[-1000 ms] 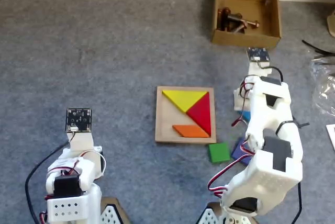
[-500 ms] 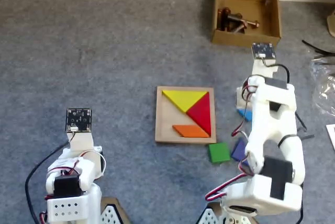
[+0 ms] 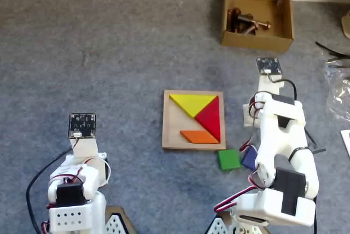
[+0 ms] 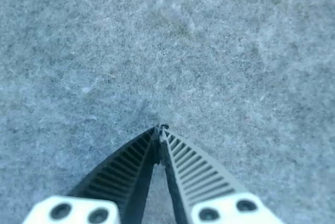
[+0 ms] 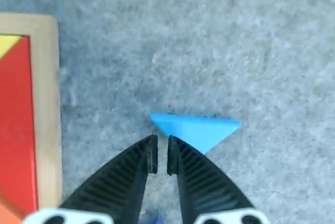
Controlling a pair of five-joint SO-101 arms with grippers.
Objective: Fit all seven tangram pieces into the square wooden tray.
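The square wooden tray [image 3: 167, 120] lies mid-table and holds a yellow triangle [image 3: 192, 104], a red triangle [image 3: 210, 119] and an orange parallelogram [image 3: 199, 136]. A green square [image 3: 228, 159] and a dark blue piece [image 3: 250, 157] rest on the carpet by the tray's near right corner, the blue one partly under the right arm [image 3: 276, 119]. My right gripper [image 5: 162, 155] is slightly open, with its tips just short of a light blue triangle [image 5: 196, 130] lying flat on the carpet right of the tray [image 5: 47, 109]. My left gripper [image 4: 159, 128] is shut over bare carpet at the near left.
A cardboard box [image 3: 257, 40] with small metal parts stands at the back right. Clear plastic and cables [image 3: 336, 89] lie at the right edge. The left arm [image 3: 82, 135] sits near the front left, with open carpet between it and the tray.
The right arm's wrist shifted slightly to the right, then came back a little toward the tray. It now covers the light blue triangle in the high view. The left arm stayed still.
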